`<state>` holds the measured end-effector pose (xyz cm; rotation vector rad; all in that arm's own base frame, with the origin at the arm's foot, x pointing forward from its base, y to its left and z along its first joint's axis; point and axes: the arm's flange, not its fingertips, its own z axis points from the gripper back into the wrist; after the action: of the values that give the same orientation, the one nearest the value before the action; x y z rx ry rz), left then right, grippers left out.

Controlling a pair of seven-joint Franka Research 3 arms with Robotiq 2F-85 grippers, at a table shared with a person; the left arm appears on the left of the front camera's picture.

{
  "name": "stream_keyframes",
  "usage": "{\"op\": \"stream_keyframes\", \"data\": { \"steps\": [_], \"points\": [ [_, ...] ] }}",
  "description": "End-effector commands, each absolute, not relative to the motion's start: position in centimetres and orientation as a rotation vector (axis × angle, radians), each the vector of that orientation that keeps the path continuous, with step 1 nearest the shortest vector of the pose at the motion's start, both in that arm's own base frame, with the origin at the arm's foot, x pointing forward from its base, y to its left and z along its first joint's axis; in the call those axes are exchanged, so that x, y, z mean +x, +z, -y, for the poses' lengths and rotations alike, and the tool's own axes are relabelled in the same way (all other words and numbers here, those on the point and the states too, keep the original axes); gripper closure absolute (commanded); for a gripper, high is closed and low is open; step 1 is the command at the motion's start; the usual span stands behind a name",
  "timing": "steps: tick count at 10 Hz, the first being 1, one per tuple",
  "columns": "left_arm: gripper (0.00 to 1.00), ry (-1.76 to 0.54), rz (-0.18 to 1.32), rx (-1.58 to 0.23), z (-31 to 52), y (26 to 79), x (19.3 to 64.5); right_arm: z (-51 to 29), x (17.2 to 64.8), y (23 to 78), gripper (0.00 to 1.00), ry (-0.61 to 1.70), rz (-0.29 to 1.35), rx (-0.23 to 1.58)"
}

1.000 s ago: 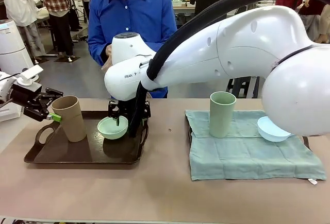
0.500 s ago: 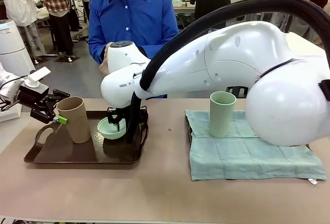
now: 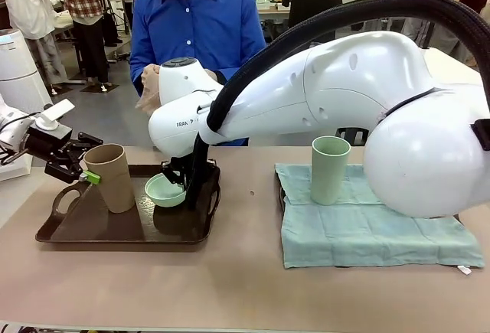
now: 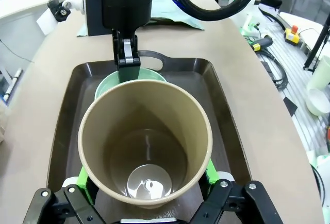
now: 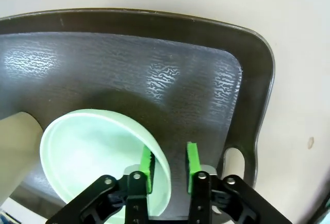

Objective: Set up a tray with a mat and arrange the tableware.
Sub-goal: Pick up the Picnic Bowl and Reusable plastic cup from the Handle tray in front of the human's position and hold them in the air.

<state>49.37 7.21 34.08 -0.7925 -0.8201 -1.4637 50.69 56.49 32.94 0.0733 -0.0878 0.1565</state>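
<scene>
My left gripper (image 3: 84, 171) is shut on the tan cup (image 3: 111, 176), which tilts over the left end of the dark brown tray (image 3: 92, 233). In the left wrist view its green pads (image 4: 85, 180) clamp the tan cup's (image 4: 147, 141) wall. My right gripper (image 3: 178, 180) reaches across and is shut on the rim of the mint green bowl (image 3: 163, 190), held tilted just above the tray's right part. The right wrist view has that bowl's (image 5: 98, 157) rim between the gripper's (image 5: 169, 165) pads. The sage green cup (image 3: 330, 168) stands upright on the teal mat (image 3: 367, 230).
A person in a blue shirt (image 3: 199, 27) stands at the far side with hands together behind my right arm. My bulky right arm (image 3: 367, 111) spans the table above the mat. Bare tabletop lies between tray and mat and along the near edge.
The left gripper has closed on the tan cup and carried it slightly right. My right arm has swung, now covering the mat's right end where a pale blue bowl showed.
</scene>
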Motion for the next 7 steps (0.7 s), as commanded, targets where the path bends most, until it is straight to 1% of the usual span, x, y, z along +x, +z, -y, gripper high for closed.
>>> {"op": "stream_keyframes", "data": {
  "steps": [1, 2, 3, 4, 5, 7],
  "points": [
    [0.62, -1.468, 0.822, -0.750, -7.2, 33.7, 49.4, -57.0, 51.1, 33.7, 1.00, 0.173, 0.101, 0.045],
    [0.63, -1.459, 0.817, -0.741, -7.5, 33.8, 49.5, -57.0, 51.1, 33.8, 1.00, 0.174, 0.099, 0.040],
    [1.00, -1.448, 0.815, -0.735, -7.8, 34.0, 49.7, -57.1, 51.1, 33.9, 1.00, 0.176, 0.098, 0.036],
    [0.63, -1.442, 0.811, -0.729, -8.2, 34.0, 49.8, -57.1, 51.1, 34.0, 1.00, 0.179, 0.097, 0.034],
    [1.00, -1.437, 0.807, -0.724, -8.3, 34.1, 49.8, -57.1, 51.1, 34.1, 1.00, 0.179, 0.097, 0.028],
    [1.00, -1.423, 0.796, -0.708, -8.4, 34.2, 49.8, -57.0, 51.2, 34.2, 1.00, 0.181, 0.094, 0.027]
  ]
}}
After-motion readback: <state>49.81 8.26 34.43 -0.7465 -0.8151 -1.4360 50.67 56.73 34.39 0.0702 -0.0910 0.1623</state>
